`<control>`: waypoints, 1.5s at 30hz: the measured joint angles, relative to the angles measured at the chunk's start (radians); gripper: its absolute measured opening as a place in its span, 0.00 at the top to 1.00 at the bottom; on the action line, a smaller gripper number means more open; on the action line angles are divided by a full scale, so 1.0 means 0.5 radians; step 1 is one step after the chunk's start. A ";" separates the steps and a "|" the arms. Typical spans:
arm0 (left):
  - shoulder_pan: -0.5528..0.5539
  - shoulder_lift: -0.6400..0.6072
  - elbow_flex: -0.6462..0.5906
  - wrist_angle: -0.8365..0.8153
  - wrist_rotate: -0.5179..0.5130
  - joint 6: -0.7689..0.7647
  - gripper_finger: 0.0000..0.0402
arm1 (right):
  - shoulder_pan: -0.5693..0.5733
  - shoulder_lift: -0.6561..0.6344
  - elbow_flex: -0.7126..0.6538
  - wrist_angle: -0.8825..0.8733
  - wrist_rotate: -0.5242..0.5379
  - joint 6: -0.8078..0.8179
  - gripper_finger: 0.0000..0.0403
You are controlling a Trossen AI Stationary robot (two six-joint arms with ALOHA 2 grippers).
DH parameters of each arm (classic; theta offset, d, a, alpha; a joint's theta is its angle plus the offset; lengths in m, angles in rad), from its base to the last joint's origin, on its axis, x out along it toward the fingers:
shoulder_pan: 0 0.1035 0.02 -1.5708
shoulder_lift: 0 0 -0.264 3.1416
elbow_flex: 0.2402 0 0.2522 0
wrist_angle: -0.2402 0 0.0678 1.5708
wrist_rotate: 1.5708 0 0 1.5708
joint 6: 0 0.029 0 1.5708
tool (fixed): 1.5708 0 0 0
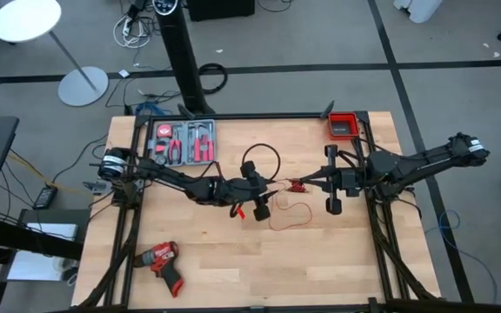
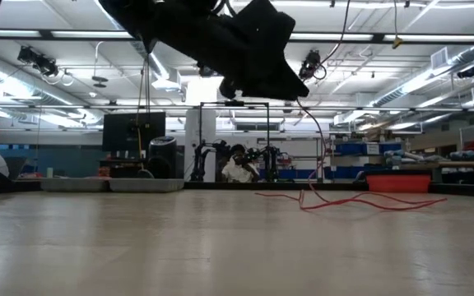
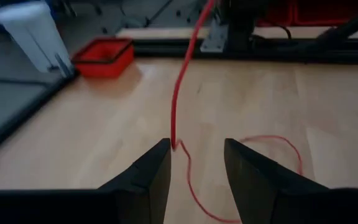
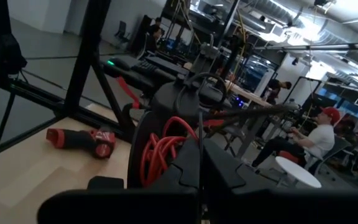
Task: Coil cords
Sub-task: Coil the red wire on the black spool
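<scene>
We are holding our left gripper (image 3: 196,163) spread around the red wire (image 3: 180,87) mid-table, while our right gripper (image 1: 299,184), pressed together, is pinching its coiled part.

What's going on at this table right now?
Two arms are working a red wire in mid-table. The right gripper is shut on the wire's coiled part, while the left gripper hangs with jaws open on either side of the same wire. Some of the wire lies in loose loops on the table; a black cable loops nearby. The red wire is not all coiled yet.
</scene>
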 joint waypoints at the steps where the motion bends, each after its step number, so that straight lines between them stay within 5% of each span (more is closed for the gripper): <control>1: 0.000 0.000 0.000 0.030 -0.017 0.023 0.62 | 0.000 0.000 0.000 0.000 0.000 0.000 1.00; 11: 0.038 0.000 0.000 0.111 -0.074 0.122 0.66 | 0.000 0.000 0.000 0.005 -0.023 0.014 1.00; 22: 0.095 0.000 0.000 0.103 -0.084 -0.037 0.98 | 0.000 0.000 0.000 0.012 -0.080 0.058 1.00; 29: 0.086 -0.005 0.000 0.086 -0.165 0.060 1.00 | 0.000 -0.002 0.000 0.002 -0.081 0.080 1.00; 45: 0.004 -0.410 0.000 -0.511 -0.210 0.121 1.00 | 0.048 -0.092 0.000 -0.582 0.148 0.142 1.00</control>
